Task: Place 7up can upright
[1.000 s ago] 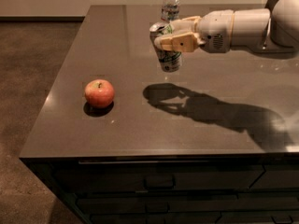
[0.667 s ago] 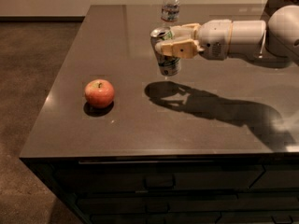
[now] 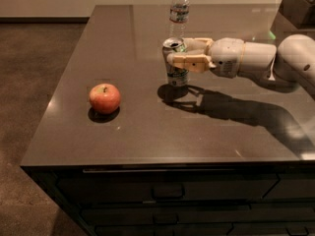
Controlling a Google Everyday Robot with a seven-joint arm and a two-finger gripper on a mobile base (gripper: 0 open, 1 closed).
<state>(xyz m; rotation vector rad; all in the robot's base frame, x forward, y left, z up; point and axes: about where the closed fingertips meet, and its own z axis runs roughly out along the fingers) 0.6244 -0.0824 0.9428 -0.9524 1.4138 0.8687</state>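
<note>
The 7up can [image 3: 174,73] is silver with green markings and stands upright, its open top facing up. Its base is at or just above the dark countertop [image 3: 147,132], with its shadow right beneath it. My gripper [image 3: 176,52] reaches in from the right and is opening around the can's upper half. One finger [image 3: 189,61] crosses the can's front. The other finger is behind the can and partly hidden.
A red apple [image 3: 104,98] lies on the left of the counter. A clear water bottle [image 3: 179,11] stands just behind the can. A dark box [image 3: 298,6] sits at the back right corner. The counter's front and left edges drop to the floor.
My gripper has lowered the can towards the countertop. The can's shadow now meets its base. The apple and the bottle have not moved.
</note>
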